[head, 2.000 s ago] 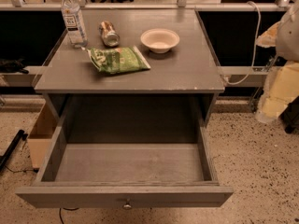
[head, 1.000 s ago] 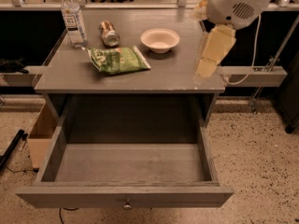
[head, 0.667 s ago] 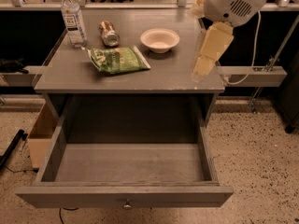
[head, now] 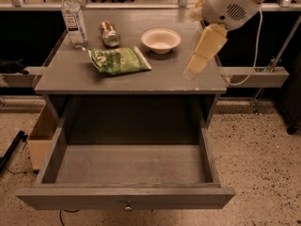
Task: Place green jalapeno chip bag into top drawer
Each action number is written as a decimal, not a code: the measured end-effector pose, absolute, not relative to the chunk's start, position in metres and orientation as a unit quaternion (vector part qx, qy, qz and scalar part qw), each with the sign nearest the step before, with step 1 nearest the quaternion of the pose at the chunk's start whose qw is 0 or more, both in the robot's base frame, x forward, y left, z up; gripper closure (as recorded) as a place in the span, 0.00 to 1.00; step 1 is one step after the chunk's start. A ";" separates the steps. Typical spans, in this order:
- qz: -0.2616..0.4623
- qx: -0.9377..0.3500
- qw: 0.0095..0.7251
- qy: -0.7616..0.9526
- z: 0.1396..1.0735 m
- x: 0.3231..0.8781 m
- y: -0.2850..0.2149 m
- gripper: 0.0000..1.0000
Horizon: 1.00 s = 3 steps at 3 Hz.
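Observation:
The green jalapeno chip bag point(head: 118, 60) lies flat on the grey cabinet top point(head: 155, 76), left of centre. The top drawer point(head: 129, 164) stands pulled out below, with nothing inside and its round knob point(head: 127, 207) at the front. My gripper point(head: 197, 64) hangs above the right side of the cabinet top, its pale yellow fingers pointing down and left. It is well to the right of the bag and holds nothing that I can see.
A water bottle point(head: 74, 18) stands at the back left. A metallic can point(head: 109, 33) lies on its side behind the bag. A white bowl point(head: 161, 40) sits between the bag and my gripper. A cardboard box point(head: 40, 135) stands on the floor at the left.
My arm swung in from the far right, over the right side of the cabinet top, and has since crept a little left. The bag and drawer have not moved.

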<state>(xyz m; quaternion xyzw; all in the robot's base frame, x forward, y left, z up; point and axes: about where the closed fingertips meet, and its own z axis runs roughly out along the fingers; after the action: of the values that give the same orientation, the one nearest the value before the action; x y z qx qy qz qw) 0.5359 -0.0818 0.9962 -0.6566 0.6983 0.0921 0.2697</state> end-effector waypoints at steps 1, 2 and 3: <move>0.133 -0.651 0.295 0.687 0.990 0.560 -0.052 0.00; 0.160 -0.647 0.315 0.675 0.987 0.587 -0.010 0.00; 0.160 -0.647 0.315 0.675 0.986 0.587 -0.010 0.00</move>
<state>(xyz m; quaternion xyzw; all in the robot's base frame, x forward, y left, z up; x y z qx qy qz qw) 0.5872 -0.0099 0.9865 -0.6473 0.6754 0.1595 0.3153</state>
